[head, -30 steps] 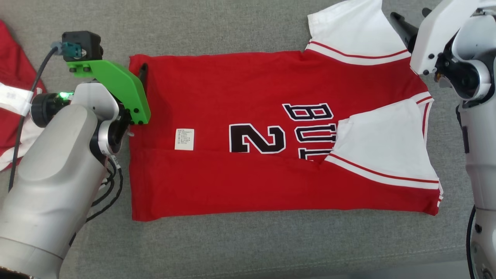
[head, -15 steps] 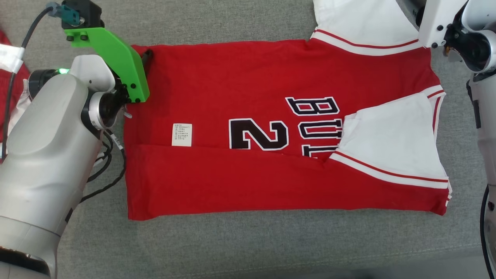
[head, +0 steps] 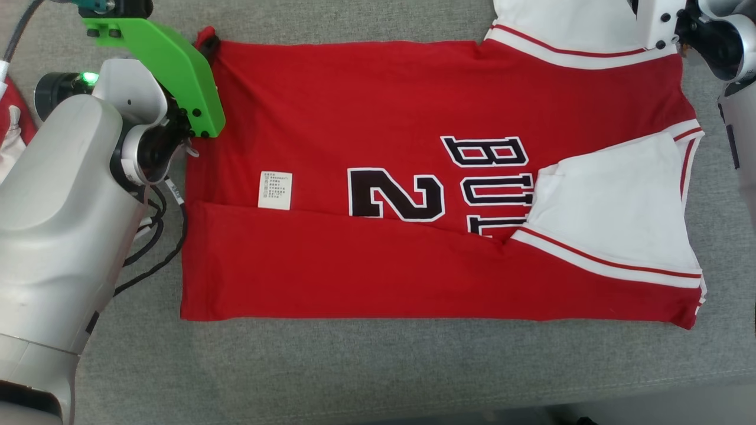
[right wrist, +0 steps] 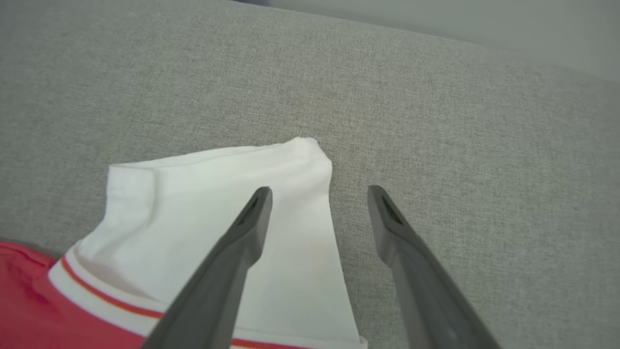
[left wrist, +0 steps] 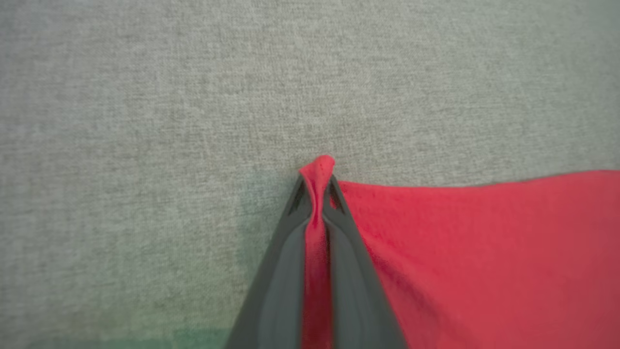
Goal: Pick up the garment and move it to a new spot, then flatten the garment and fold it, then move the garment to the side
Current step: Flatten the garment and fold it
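Grey fabric table, red garment spread flat mid-table, near edge folded up toward number 2, near white sleeve folded in at right. Left pincer clamped on far-left corner of garment, red cloth pinched between fingers. Right pincer apart, over far white sleeve, one finger above cloth, gripping nothing.

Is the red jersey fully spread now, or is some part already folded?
Partly folded: the near long edge of the jersey is turned over onto the front, hiding part of the black lettering.
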Controlling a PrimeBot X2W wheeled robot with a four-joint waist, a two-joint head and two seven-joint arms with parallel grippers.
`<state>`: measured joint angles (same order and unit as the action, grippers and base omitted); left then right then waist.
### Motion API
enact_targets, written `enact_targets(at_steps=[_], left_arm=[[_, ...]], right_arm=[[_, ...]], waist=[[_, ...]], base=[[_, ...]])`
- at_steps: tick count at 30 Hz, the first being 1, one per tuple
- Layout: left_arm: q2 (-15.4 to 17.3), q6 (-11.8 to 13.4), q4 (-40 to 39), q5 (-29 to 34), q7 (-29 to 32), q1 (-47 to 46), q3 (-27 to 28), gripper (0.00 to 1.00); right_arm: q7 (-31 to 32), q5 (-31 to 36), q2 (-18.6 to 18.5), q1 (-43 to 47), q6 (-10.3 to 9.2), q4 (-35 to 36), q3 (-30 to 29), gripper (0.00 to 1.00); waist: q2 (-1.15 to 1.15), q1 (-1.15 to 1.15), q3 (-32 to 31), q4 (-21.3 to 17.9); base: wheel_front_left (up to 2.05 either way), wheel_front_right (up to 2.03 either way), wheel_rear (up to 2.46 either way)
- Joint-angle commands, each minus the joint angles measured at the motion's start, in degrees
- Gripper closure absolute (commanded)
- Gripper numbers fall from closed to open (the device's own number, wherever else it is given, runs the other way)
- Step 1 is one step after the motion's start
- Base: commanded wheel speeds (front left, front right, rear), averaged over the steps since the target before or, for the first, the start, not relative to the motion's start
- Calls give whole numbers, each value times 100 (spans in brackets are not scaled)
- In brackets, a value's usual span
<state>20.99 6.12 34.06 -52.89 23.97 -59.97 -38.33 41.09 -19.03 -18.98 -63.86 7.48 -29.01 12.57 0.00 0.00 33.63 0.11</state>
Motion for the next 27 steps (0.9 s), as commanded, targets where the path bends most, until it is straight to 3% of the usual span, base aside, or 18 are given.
enact_targets(at_steps=[1,14,15,16,17,27], left_arm=[[94,53,106,4,-54,26,23,100],[27,100,-152,55,-231,69,-27,100],[23,102,-163,47,-242,76,-26,100],[22,99,-179,53,-301,83,-13,100],[24,98,-190,68,-351,86,2,100],[-156,67,-40,292,-1488,81,150,100]], right_arm=[[-82,-28,-34,-81,1,-73,32,0],[-507,-90,-5,-316,0,-1071,77,0],[-509,-102,9,-312,0,-1127,102,29],[-520,-118,29,-313,1,-1176,134,72],[-541,-121,39,-320,1,-1211,154,100],[-1723,202,-53,-517,-3,-1305,-42,100]], waist=[[0,0,90,48],[0,0,287,280],[0,0,297,287],[0,0,312,291],[0,0,321,291],[0,0,52,268]], base=[[0,0,0],[0,0,0],[0,0,0],[0,0,0],[0,0,0],[0,0,0]])
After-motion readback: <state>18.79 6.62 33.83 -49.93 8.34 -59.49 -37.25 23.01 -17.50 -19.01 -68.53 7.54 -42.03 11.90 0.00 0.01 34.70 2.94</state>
